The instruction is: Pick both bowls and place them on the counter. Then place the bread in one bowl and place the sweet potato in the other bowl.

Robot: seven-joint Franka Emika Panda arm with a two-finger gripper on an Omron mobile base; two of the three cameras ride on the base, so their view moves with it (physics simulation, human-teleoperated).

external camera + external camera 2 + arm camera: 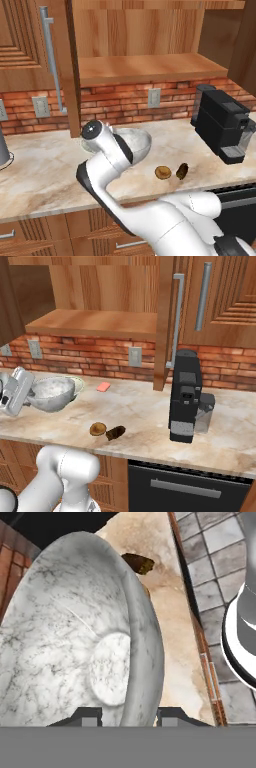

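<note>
My gripper (129, 717) is shut on the rim of the mottled grey stone bowl (75, 637), one finger inside and one outside. The bowl (52, 393) hangs tilted, low over the left part of the marbled counter (145, 411), with the hand (15, 390) at its left. My arm partly covers this bowl (136, 142) in the left base view. A sliver of the cream-white bowl (78, 384) peeks out just behind it. The tan bun (162, 172) (98, 429) and the dark sweet potato (182, 171) (115, 432) (137, 563) lie side by side near the counter's front edge.
A black coffee machine (220, 122) (185, 396) stands on the right of the counter. A pink square (103, 387) lies near the brick wall. A wooden shelf (145, 67) hangs above, beside a cabinet post (161, 356).
</note>
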